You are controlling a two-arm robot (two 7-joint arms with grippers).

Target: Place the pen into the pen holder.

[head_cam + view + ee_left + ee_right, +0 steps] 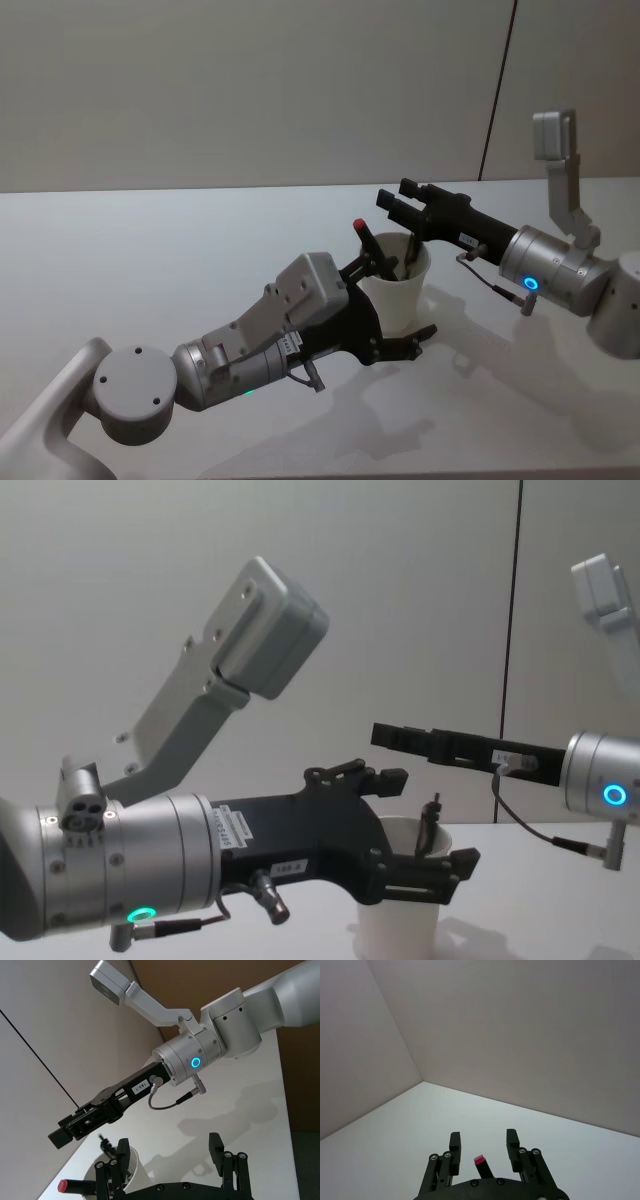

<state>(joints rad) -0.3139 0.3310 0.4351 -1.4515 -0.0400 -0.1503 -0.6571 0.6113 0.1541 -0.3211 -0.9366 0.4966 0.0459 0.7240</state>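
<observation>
The pen holder (395, 290) is a white paper cup standing upright on the table. A pen with a red cap (364, 238) leans out of it, and a second dark pen (412, 252) stands inside. My left gripper (403, 297) is open, with both fingers on the near side of the cup and a gap between them. My right gripper (397, 200) hovers just above the cup's rim, open and holding nothing. The red cap (479, 1160) shows below my right gripper's (482, 1140) spread fingers. In the chest view the dark pen (431, 825) rises from the cup (398, 910).
The white table (150, 260) stretches out to the left and front of the cup. A plain wall with a dark vertical seam (497, 90) stands behind. The two arms come close together over the cup.
</observation>
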